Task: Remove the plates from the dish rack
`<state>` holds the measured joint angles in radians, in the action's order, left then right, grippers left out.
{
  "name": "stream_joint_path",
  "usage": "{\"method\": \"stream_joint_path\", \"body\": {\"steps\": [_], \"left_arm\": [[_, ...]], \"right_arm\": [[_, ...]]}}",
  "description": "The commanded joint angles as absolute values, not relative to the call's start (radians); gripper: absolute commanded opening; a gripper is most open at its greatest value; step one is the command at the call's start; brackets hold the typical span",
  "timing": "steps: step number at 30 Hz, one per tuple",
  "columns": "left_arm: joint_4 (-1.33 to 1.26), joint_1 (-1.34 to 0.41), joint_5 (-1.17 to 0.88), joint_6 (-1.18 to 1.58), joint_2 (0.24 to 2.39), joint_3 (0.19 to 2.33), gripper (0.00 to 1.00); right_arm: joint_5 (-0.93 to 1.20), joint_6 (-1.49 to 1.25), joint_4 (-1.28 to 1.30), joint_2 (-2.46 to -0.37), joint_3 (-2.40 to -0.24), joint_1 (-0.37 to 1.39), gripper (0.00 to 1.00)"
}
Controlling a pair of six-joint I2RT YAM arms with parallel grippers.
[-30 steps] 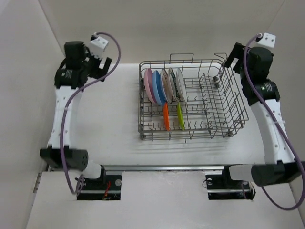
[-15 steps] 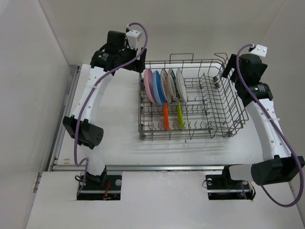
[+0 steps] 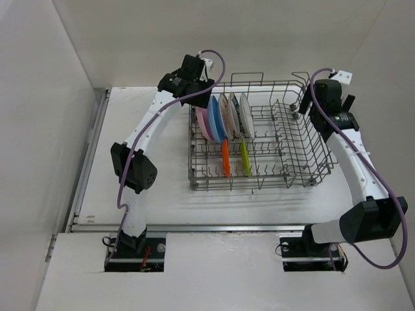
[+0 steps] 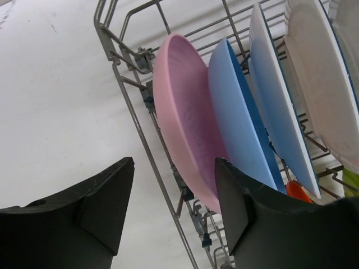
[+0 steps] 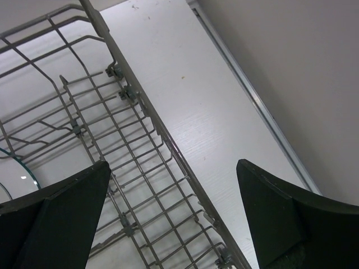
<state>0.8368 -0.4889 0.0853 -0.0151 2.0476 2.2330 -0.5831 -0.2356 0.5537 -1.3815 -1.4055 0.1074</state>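
The grey wire dish rack [image 3: 305,152] stands mid-table. At its back left several plates stand upright: pink [image 3: 202,118], blue [image 3: 215,120], then white ones with dark rims [image 3: 228,113]. A smaller orange plate [image 3: 225,157] and a yellow-green one [image 3: 245,157] stand in the front row. My left gripper [image 3: 202,94] is open and empty above the rack's back-left corner. In the left wrist view its jaws [image 4: 174,168] straddle the rack's left wall [image 4: 140,140] beside the pink plate [image 4: 185,112] and blue plate [image 4: 241,117]. My right gripper [image 3: 316,111] is open and empty above the rack's right rim [image 5: 146,106].
White table [image 3: 142,162] lies left of the rack, with a metal rail [image 3: 91,149] along its left edge. A narrower strip of table [image 5: 224,101] lies right of the rack, then the wall. The rack's right half holds only tines.
My left arm swung from the far left of the table rightward to the rack's back-left corner. My right gripper shifted slightly left, over the rack's right rim.
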Motion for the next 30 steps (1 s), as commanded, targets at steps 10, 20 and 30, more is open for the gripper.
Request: {"method": "stream_joint_path", "body": {"steps": [10,20,30], "left_arm": [[0.905,-0.534,0.298,-0.02,2.143,2.312,0.54],[0.926,-0.543,0.252,0.046,2.197,2.321,0.49],[0.957,-0.543,0.233,0.094,2.166,2.387,0.0]], "right_arm": [[-0.604,-0.244,0.505,-1.355,-1.367,0.117,1.0],[-0.752,-0.244,0.595,-1.529,-1.466,0.117,1.0],[-0.733,-0.244,0.617,-1.612,-1.499,0.117,1.0]]}}
